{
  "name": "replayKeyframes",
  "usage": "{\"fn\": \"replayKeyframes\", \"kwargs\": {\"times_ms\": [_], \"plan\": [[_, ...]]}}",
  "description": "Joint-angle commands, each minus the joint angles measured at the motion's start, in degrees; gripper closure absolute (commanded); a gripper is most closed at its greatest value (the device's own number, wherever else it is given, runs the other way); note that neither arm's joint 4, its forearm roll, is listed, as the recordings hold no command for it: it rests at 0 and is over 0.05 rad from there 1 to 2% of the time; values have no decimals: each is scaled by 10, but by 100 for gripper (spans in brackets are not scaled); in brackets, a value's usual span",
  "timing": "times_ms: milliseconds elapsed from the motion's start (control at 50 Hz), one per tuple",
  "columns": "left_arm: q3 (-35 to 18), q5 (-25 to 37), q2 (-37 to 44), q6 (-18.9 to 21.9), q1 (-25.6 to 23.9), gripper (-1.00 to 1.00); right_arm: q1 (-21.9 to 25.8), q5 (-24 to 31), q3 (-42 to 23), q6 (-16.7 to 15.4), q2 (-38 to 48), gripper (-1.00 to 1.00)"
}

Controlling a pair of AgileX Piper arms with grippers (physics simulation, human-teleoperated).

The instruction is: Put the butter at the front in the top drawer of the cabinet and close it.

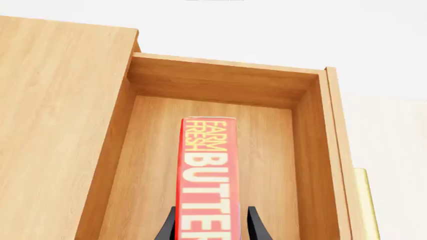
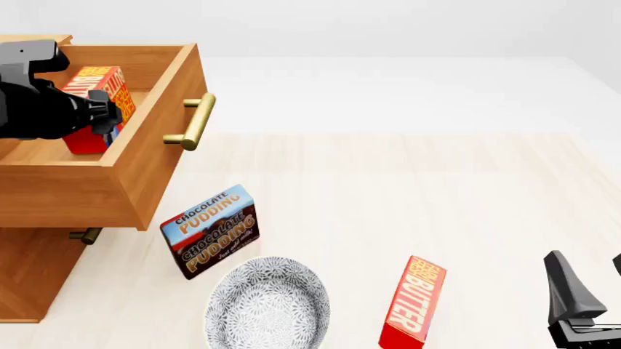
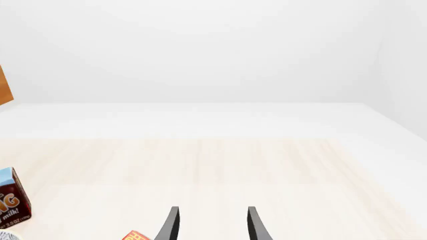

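Note:
The top drawer (image 2: 145, 156) of the honey-brown cabinet (image 2: 29, 269) stands pulled open, its brass handle (image 2: 194, 120) facing the table. Inside it is the butter (image 2: 97, 94), a red carton with yellow lettering, upright between my left gripper's open fingers. In the left wrist view the left gripper (image 1: 212, 212) is open around the butter (image 1: 208, 160) over the drawer floor (image 1: 267, 165). I cannot tell whether the carton touches the floor. My right gripper (image 2: 590, 280) hangs open and empty at the front right, and its fingers (image 3: 172, 222) show apart over bare table.
A second same-looking butter carton (image 2: 412, 302) lies flat near the table's front, right of a patterned grey bowl (image 2: 267, 305). A chocolate pudding box (image 2: 211, 229) leans just in front of the drawer. The lower drawer's handle (image 2: 86, 235) shows under the open drawer.

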Motion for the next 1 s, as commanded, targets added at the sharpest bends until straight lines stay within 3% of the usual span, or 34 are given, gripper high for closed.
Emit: {"fn": "replayKeyframes", "kwargs": {"times_ms": [20,480,1000], "plan": [[-8,19,-23,14,-4,-100,0,-1,1,0,1,-100],[-8,67,-101,34,-6,-100,0,-1,1,0,0,-100],[-60,165,-188,67,-44,-100,0,-1,1,0,0,-100]]}}
